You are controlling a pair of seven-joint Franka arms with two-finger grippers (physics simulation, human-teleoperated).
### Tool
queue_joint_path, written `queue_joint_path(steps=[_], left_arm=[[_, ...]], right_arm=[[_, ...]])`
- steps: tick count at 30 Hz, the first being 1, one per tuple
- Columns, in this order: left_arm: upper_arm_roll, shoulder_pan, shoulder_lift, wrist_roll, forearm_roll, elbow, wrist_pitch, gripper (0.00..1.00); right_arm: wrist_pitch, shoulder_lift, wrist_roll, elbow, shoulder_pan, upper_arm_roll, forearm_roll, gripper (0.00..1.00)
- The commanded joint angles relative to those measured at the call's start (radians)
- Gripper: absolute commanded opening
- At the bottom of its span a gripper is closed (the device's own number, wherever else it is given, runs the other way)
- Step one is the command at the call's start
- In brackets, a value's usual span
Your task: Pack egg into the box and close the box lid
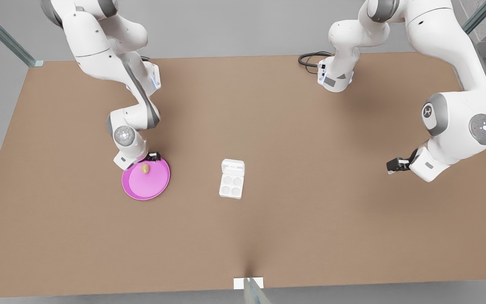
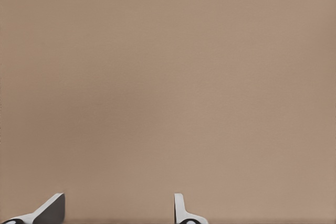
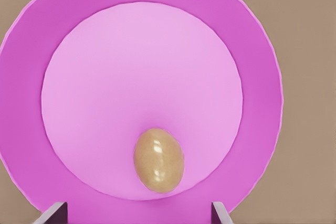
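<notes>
A tan egg (image 1: 144, 168) (image 3: 158, 159) lies on a round pink plate (image 1: 161, 186) (image 3: 255, 40), close to its far rim. My right gripper (image 1: 152, 157) (image 3: 137, 215) hangs open just above that rim, its fingertips (image 3: 54, 213) apart on either side of the egg's near end and not touching it. The white box (image 1: 230, 186) sits mid-table with four bare cups. Its box lid (image 1: 233, 167) is folded open, standing up behind the cups. My left gripper (image 1: 394, 164) (image 2: 116, 211) waits open over bare table at the front view's right, holding nothing.
A black cable (image 1: 310, 59) loops at the back edge of the brown table (image 1: 310, 236). A white bracket with a glass post (image 1: 248, 283) stands at the front edge. Open tabletop lies between the plate and the box.
</notes>
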Motion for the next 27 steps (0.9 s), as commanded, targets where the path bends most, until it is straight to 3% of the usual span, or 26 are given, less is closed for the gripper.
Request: queue_joint_path(steps=[1,16,18,27], left_arm=[[0.0,0.002,0.0,0.0,-0.001,0.0,0.0,1.0],[0.0,0.002,0.0,-0.002,0.003,0.0,-0.002,1.0],[0.0,-0.052,0.02,-0.087,0.102,0.0,-0.028,1.0],[0.002,0.0,0.015,-0.023,0.024,0.006,-0.038,1.0]], right_arm=[[0.0,0.002,0.0,-0.001,0.001,0.0,0.0,1.0],[0.002,0.098,0.023,0.084,-0.004,-0.023,-0.053,1.0],[0.003,0.12,0.021,0.096,0.007,-0.023,-0.051,1.0],[0.008,0.143,0.009,0.094,0.009,-0.023,-0.054,1.0]])
